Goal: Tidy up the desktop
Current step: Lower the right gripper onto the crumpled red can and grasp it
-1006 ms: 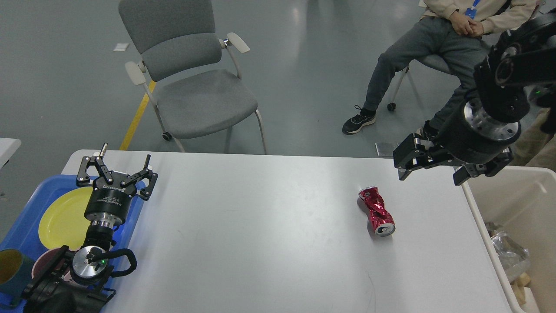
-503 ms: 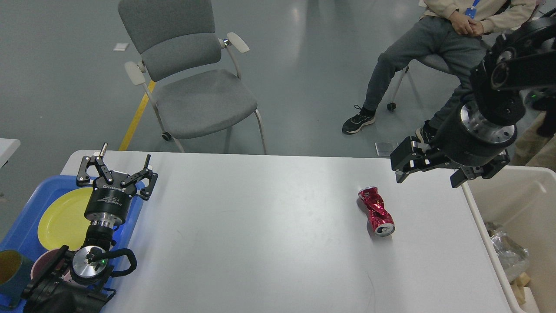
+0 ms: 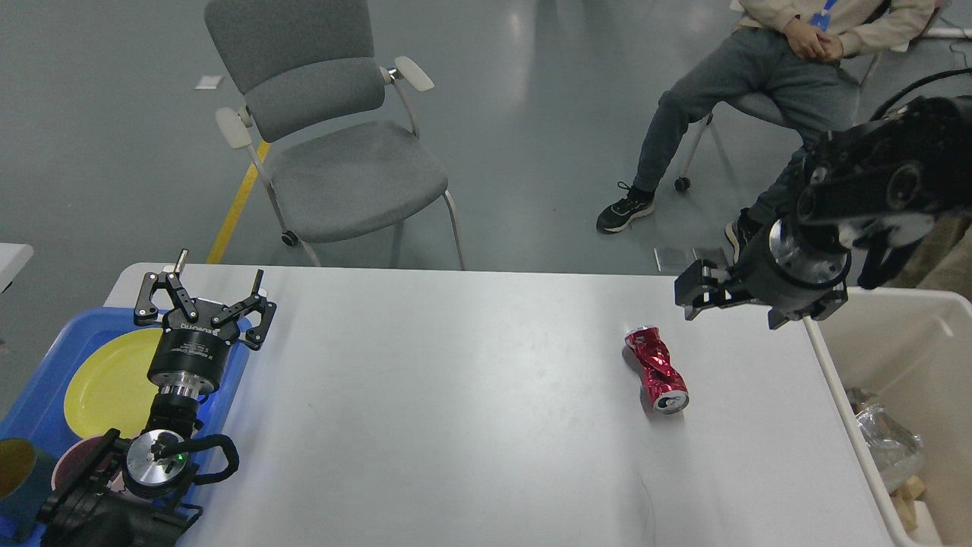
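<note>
The white desktop (image 3: pixel 471 395) fills the lower part of the head view. A crushed red can (image 3: pixel 657 370) lies on its side on the right half. My right gripper (image 3: pixel 740 308) hangs over the far right edge, up and to the right of the can and apart from it; its two dark fingers stand spread, open and empty. At the left edge of the desktop my left gripper (image 3: pixel 201 287) points away from me, open and empty, over the rim of a blue tray (image 3: pixel 45 380).
The blue tray holds a yellow plate (image 3: pixel 106 384), a dark red dish (image 3: pixel 72 467) and a teal cup (image 3: pixel 17 475). A cream-white bin (image 3: pixel 904 357) with wrappers stands beside the right edge. A grey chair (image 3: pixel 342 167) and a seated person (image 3: pixel 759 68) are behind the table.
My right arm has swung down and a little to the left, bringing its gripper lower over the table's far right edge. The can and the left arm have not moved.
</note>
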